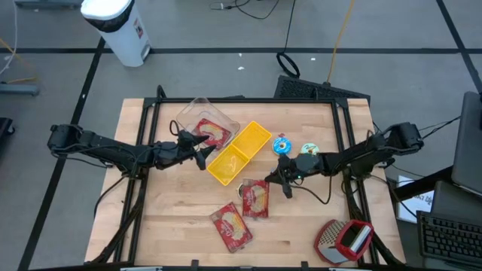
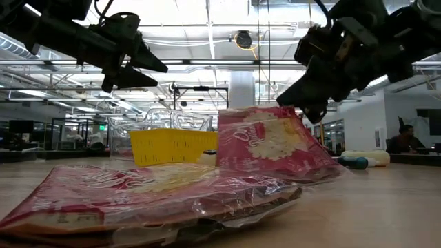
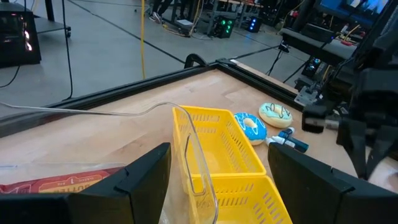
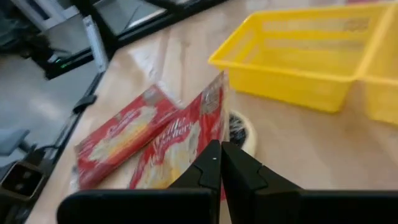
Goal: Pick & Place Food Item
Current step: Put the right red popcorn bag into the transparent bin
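A red snack packet (image 1: 256, 199) lies near the table's middle with one end raised, and my right gripper (image 4: 221, 146) is shut on that end. A second red packet (image 1: 232, 226) lies flat nearer the front edge. A third (image 1: 211, 132) sits inside a clear plastic container (image 1: 197, 113) at the far left. My left gripper (image 3: 219, 149) hangs open by that container's rim. Its fingers stand either side of the end of a yellow basket (image 1: 239, 153) and touch nothing. My right gripper pinches the packet's raised edge (image 4: 216, 127) between its two shut fingers. The fingers come from the table's right, slanting a little downward. The packet stands tilted in the low view (image 2: 265, 141), with its lower end on the table beside a dark ring-shaped item (image 4: 240, 132).
Two iced doughnuts, one blue (image 1: 281, 144) and one green (image 1: 309, 149), lie to the right of the yellow basket. A blue pen-like thing (image 3: 289, 142) lies near them. A red and grey object (image 1: 343, 239) sits at the near right corner. Black rails (image 1: 226, 99) border the table.
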{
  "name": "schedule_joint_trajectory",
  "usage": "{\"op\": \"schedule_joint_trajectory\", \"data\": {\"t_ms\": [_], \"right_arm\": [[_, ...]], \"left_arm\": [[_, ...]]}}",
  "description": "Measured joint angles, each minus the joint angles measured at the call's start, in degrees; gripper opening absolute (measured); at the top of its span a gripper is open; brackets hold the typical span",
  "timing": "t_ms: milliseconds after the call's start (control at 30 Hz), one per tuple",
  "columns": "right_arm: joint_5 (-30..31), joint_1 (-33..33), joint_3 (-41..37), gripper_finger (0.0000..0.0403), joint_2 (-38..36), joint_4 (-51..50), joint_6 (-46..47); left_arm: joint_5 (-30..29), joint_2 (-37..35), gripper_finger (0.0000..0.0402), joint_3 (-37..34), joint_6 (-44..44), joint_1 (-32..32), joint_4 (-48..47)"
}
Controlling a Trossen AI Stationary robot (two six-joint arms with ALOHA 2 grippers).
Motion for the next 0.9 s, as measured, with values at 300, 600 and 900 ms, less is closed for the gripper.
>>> {"op": "schedule_joint_trajectory", "data": {"t_ms": [300,600,900], "right_arm": [[0.0,0.1,2.1,0.0,6.5,3.2,-0.1],[0.1,-0.1,2.5,0.0025,6.5,7.1,-4.1],[-0.1,-0.3,2.6,0.0137,6.1,6.4,-3.0]], "left_arm": [[0.0,0.0,0.0271,0.0,0.1,0.0,-0.1],[0.0,0.0,0.0271,0.0,0.0,0.0,-1.2],[0.0,0.0,0.0271,0.0,0.0,0.0,-1.2]]}}
